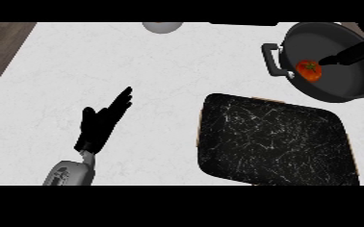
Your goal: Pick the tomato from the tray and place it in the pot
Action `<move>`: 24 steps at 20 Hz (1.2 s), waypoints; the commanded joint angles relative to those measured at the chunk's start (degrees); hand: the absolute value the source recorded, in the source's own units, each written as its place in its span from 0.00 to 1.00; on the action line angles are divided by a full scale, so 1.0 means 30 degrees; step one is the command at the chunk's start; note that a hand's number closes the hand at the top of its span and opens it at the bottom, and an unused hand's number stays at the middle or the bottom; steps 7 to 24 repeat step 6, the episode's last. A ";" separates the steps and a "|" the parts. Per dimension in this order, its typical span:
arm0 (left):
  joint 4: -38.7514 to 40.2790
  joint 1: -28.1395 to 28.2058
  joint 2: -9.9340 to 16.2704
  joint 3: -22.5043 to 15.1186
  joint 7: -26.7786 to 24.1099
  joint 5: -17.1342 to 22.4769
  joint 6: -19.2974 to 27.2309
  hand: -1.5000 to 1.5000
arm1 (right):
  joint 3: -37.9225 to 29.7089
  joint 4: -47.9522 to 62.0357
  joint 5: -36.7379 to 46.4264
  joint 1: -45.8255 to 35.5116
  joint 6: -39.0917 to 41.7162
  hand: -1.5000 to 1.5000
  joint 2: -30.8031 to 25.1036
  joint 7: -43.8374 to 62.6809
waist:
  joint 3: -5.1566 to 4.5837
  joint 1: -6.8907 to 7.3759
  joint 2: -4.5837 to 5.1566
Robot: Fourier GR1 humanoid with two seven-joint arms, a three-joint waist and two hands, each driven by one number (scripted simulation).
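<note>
The red tomato [309,70] lies inside the dark pot [341,92] at the upper right, near the pot's left wall. My right hand [346,55] comes in from the right edge above the pot. Only its straight black fingers show, and their tips end just beside the tomato without curling round it. The black marbled tray [274,142] sits below the pot at the lower right with nothing on it. My left hand [101,121] rests open on the white counter at the left, fingers pointing up and to the right.
The pot's side handle [271,57] sticks out to the left. A pale grey round object [162,26] sits at the counter's far edge. A brown strip [14,38] borders the counter at the upper left.
</note>
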 commanded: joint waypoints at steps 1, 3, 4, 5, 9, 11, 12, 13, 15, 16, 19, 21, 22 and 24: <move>-0.0126 -0.0180 0.0078 0.0167 0.0136 0.0239 -0.0248 0.50 | -0.1989 0.0611 -0.1968 -0.0024 0.1342 0.00 -0.1540 0.0302 | 0.0018 0.0097 0.0134; -0.0132 -0.0510 -0.0221 0.0052 0.0288 0.0000 0.0147 0.50 | -0.2585 0.0665 -0.2583 -0.0101 0.2619 0.00 -0.2591 0.0447 | 0.0046 0.0173 0.0247; -0.0187 -0.0737 -0.0288 -0.0124 0.0445 -0.0053 0.0052 0.50 | -0.2691 0.0730 -0.2692 -0.0199 0.2489 0.00 -0.2673 0.1044 | 0.0049 0.0317 0.0304; -0.0064 -0.0460 0.0171 0.0236 0.0188 0.0043 -0.0141 0.50 | -0.3086 0.0687 -0.3101 0.0066 0.2895 0.00 -0.3005 0.0798 | 0.0046 0.0262 0.0258; -0.0179 -0.0195 -0.0285 -0.0073 0.0219 -0.0010 0.0059 0.50 | -0.3138 0.0651 -0.3165 0.0525 0.3251 0.00 -0.3080 0.0635 | 0.0056 0.0289 0.0264; -0.0179 -0.0195 -0.0285 -0.0073 0.0219 -0.0010 0.0059 0.50 | -0.3138 0.0651 -0.3165 0.0525 0.3251 0.00 -0.3080 0.0635 | 0.0056 0.0289 0.0264; -0.0179 -0.0195 -0.0285 -0.0073 0.0219 -0.0010 0.0059 0.50 | -0.3138 0.0651 -0.3165 0.0525 0.3251 0.00 -0.3080 0.0635 | 0.0056 0.0289 0.0264; -0.0179 -0.0195 -0.0285 -0.0073 0.0219 -0.0010 0.0059 0.50 | -0.3138 0.0651 -0.3165 0.0525 0.3251 0.00 -0.3080 0.0635 | 0.0056 0.0289 0.0264; -0.0179 -0.0195 -0.0285 -0.0073 0.0219 -0.0010 0.0059 0.50 | -0.3138 0.0651 -0.3165 0.0525 0.3251 0.00 -0.3080 0.0635 | 0.0056 0.0289 0.0264; -0.0179 -0.0195 -0.0285 -0.0073 0.0219 -0.0010 0.0059 0.50 | -0.3138 0.0651 -0.3165 0.0525 0.3251 0.00 -0.3080 0.0635 | 0.0056 0.0289 0.0264; -0.0179 -0.0195 -0.0285 -0.0073 0.0219 -0.0010 0.0059 0.50 | -0.3138 0.0651 -0.3165 0.0525 0.3251 0.00 -0.3080 0.0635 | 0.0056 0.0289 0.0264; -0.0179 -0.0195 -0.0285 -0.0073 0.0219 -0.0010 0.0059 0.50 | -0.3138 0.0651 -0.3165 0.0525 0.3251 0.00 -0.3080 0.0635 | 0.0056 0.0289 0.0264; -0.0179 -0.0195 -0.0285 -0.0073 0.0219 -0.0010 0.0059 0.50 | -0.3138 0.0651 -0.3165 0.0525 0.3251 0.00 -0.3080 0.0635 | 0.0056 0.0289 0.0264; -0.0179 -0.0195 -0.0285 -0.0073 0.0219 -0.0010 0.0059 0.50 | -0.3138 0.0651 -0.3165 0.0525 0.3251 0.00 -0.3080 0.0635 | 0.0056 0.0289 0.0264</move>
